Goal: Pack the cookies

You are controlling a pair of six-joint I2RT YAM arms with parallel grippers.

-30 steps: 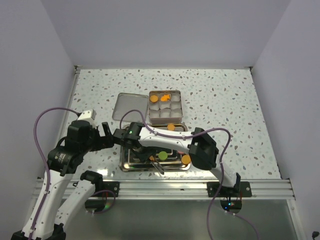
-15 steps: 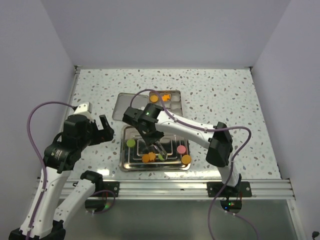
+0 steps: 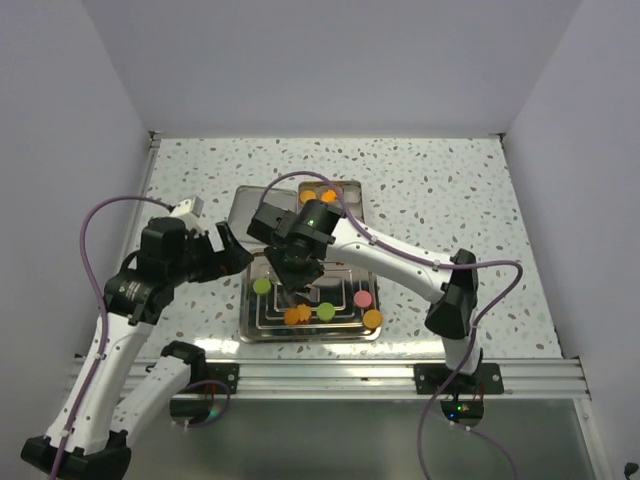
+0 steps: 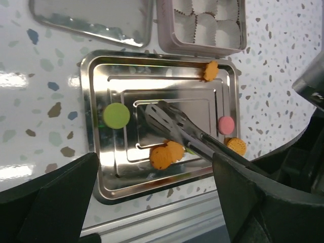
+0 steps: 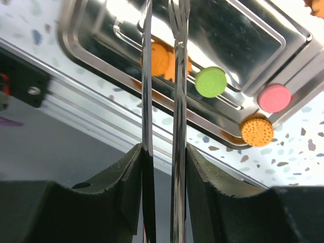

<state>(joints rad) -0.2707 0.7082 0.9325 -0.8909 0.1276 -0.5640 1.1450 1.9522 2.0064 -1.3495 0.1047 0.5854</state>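
1. Right tool (image 5: 163,157): both fingers pressed onto the two arms of metal tongs (image 5: 178,50), clamped on them; blades close together, nothing seen between them.
2. Left tool (image 4: 156,159): fingers wide apart, nothing between them; top view puts it just left of the steel tray (image 4: 91,126).
3. Cookies (image 3: 297,315) in the tray: green disc (image 4: 116,115) at left; orange pair (image 4: 167,154) overlapping at the tong tips; pink disc (image 4: 226,124) at right; orange disc (image 4: 236,146) on the near right corner rim; orange flower (image 4: 210,71) on the far rim.
4. Right wrist view shows a second green disc (image 5: 211,82) in full; in the left wrist view the tongs nearly hide it.
5. Just beyond the tray: box (image 4: 167,30) of white paper cups (image 4: 205,30); only the top view shows two orange cookies (image 3: 308,197) in its far cups.
6. Lid (image 4: 91,20) flat on the speckled tabletop (image 4: 273,61), left of the box.
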